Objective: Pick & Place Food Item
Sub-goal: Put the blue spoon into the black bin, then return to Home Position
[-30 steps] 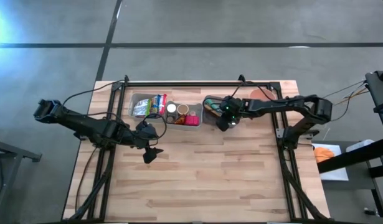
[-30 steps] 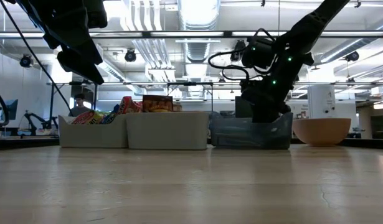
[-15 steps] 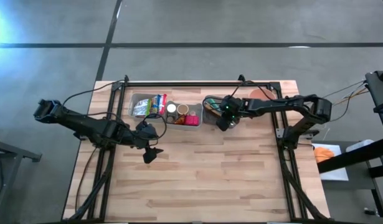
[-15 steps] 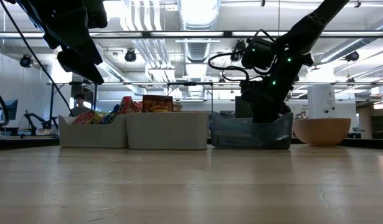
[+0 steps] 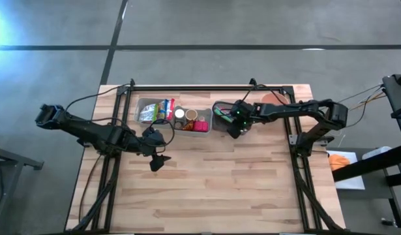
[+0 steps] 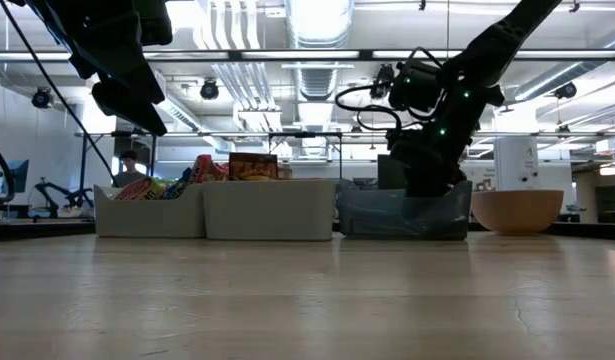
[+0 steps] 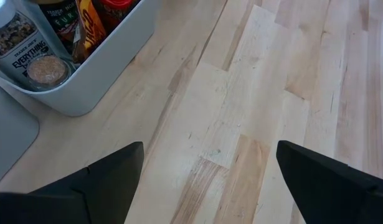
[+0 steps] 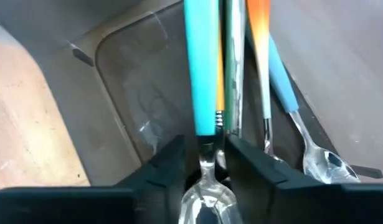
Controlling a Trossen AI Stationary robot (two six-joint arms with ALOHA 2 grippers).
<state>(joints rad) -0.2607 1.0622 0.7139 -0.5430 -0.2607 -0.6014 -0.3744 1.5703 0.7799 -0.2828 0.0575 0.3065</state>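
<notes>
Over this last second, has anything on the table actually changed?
Hardly. The right pincer, down in the clear bin of cutlery, has shifted very slightly and now has a teal-handled spoon between its fingers; a firm grip isn't clear. The left pincer hangs open over bare wood as before, and the food bins haven't moved.

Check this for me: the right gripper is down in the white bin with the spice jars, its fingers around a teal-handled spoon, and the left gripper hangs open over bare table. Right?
Not quite. The right gripper is in the clear utensil bin, not the white one, as the high and right wrist views show. Its fingers do sit either side of the teal-handled spoon, and the left gripper hangs open over bare table.
</notes>
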